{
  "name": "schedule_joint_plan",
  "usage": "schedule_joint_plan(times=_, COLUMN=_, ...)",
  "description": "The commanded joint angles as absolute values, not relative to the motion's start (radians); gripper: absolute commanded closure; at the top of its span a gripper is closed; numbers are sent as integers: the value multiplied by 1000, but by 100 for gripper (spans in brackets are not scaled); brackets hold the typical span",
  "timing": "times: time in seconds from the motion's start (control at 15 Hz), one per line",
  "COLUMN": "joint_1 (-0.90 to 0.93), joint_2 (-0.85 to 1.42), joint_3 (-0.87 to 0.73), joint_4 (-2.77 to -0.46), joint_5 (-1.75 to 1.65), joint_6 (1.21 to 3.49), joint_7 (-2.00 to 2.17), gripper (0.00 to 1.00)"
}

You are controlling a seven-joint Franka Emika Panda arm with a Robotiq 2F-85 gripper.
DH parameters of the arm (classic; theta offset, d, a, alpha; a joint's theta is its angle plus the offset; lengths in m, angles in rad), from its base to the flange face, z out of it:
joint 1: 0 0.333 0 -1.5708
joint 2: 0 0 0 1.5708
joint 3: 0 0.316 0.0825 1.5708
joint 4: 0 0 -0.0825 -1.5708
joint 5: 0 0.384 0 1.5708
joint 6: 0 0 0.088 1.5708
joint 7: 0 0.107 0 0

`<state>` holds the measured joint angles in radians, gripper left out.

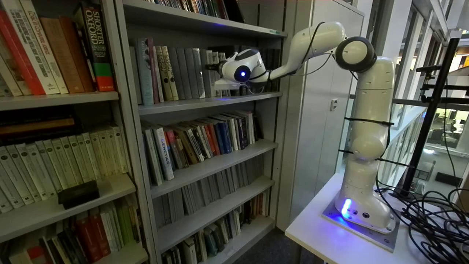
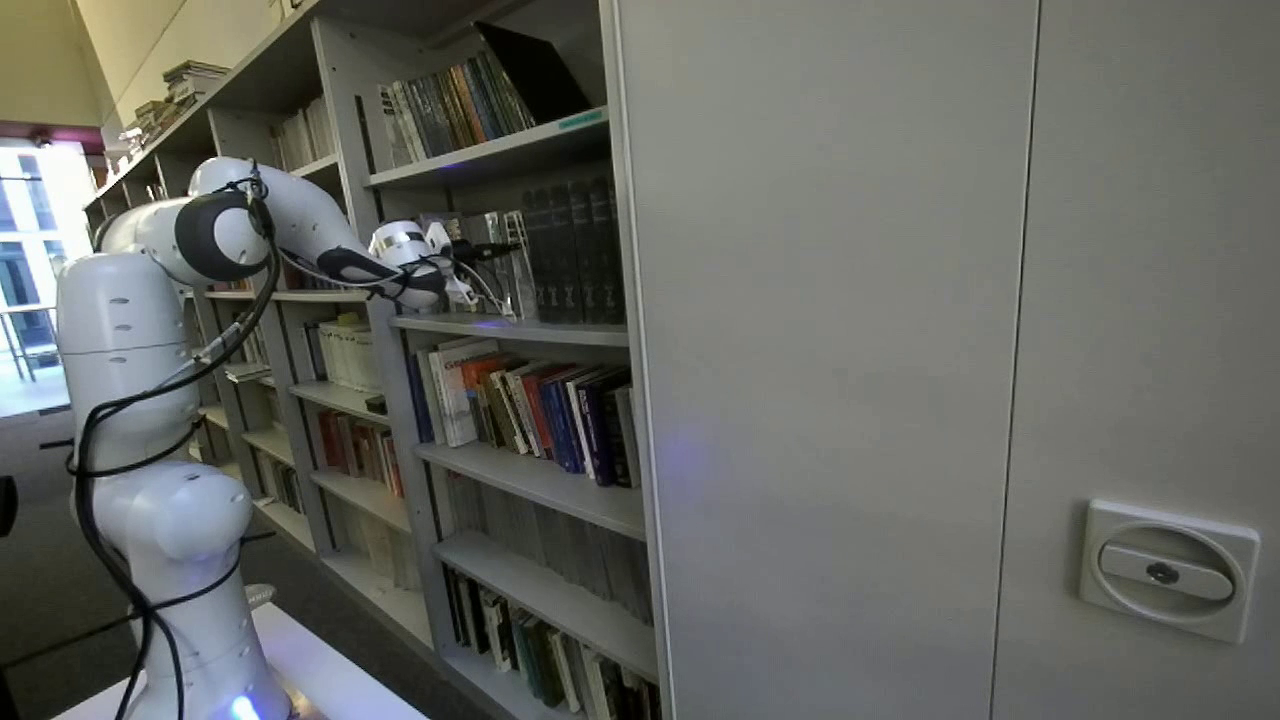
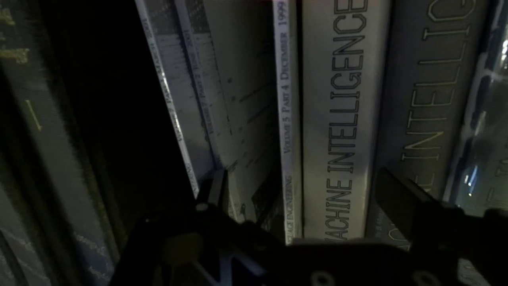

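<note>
- Right now the gripper stands wide, its two dark fingers apart at the bottom of the wrist view; nothing looks clamped, and whether either one touches a spine is too dark to tell.
- Straight ahead of it, just right of centre in that frame, is the pale grey book lettered MACHINE INTELLIGENCE, between the fingers and nearer the one at lower right.
- Its long axis runs bottom to top of the frame, almost upright, so the fingers span it crosswise; with a single arm present, no other gripper is closer.
- Just beside its left edge is a thin journal, a narrow, light spine with small dark print.
- Farther left, slim leaning journals slant towards the upper left, then come deep shadow and dark bound volumes, dull, rough-edged, with gold marks.
- To the right stand a darker volume with pale outlined letters and, at the frame's edge, a glossy-covered volume throwing sharp highlights.
- In an exterior view, the smooth white arm rises from the tabletop at lower right to the flat-edged grey shelf at upper middle.
</note>
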<state>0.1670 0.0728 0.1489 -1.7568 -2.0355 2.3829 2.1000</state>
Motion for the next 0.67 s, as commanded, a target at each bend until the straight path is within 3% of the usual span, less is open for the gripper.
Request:
schedule_joint_plan(times=0.0, joint_1=154, joint_2=91, joint_3=147, joint_4=-1738, joint_5=-2087, joint_6=2381, joint_7=2143, gripper=0)
schedule_joint_plan(times=0.6, joint_1=148, joint_2=126, joint_3=148, joint_4=-1699, joint_5=-2093, joint_6=2392, joint_7=2141, gripper=0)
